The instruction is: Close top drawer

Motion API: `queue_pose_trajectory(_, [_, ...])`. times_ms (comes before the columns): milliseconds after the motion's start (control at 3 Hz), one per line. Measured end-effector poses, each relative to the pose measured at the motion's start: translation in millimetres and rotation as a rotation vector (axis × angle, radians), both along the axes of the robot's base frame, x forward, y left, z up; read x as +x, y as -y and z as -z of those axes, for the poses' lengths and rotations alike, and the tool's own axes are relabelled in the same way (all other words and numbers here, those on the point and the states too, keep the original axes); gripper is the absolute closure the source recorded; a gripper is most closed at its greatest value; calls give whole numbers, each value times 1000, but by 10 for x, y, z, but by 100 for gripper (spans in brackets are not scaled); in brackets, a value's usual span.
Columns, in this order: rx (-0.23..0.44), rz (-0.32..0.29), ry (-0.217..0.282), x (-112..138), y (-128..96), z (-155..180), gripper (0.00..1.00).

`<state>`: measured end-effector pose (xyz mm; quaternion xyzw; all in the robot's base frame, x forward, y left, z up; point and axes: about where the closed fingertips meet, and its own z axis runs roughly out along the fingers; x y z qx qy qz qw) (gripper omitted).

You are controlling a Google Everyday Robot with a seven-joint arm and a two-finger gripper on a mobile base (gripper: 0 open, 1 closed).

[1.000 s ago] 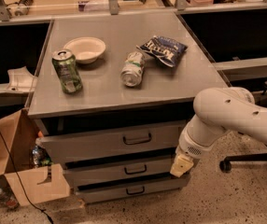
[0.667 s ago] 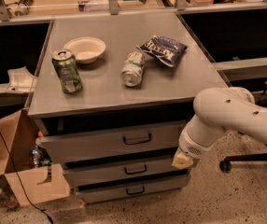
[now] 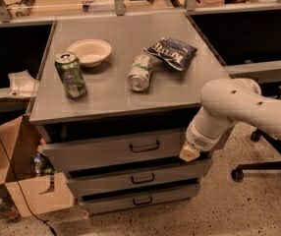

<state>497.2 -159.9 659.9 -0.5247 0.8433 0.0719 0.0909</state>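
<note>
The top drawer [image 3: 106,149] is a wide grey drawer with a small black loop handle [image 3: 144,146] at its centre. It stands pulled out a little under the grey tabletop, with a dark gap above it. My white arm comes in from the right and bends down to the drawer's right end. My gripper [image 3: 188,154] is at the right edge of the drawer front, against or just in front of it. Its fingers are visible below the wrist.
Two lower grey drawers [image 3: 135,178] sit below. On the tabletop [image 3: 170,90] stand a green can [image 3: 70,75], a white bowl [image 3: 89,51], a toppled can [image 3: 139,73] and a blue chip bag [image 3: 171,52]. A cardboard box [image 3: 17,181] is at left, an office chair [image 3: 273,151] at right.
The gripper has shifted slightly up and in toward the drawer's right end. The drawer looks about as far out as before.
</note>
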Motion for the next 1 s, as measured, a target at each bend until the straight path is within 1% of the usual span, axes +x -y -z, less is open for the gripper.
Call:
queue_pose_trajectory(333, [10, -14, 10, 101, -73, -4, 97])
queue_pose_trajectory(667, [10, -14, 10, 101, -73, -4, 74])
queue_pose_trajectory(1000, [10, -14, 10, 101, -73, -4, 43])
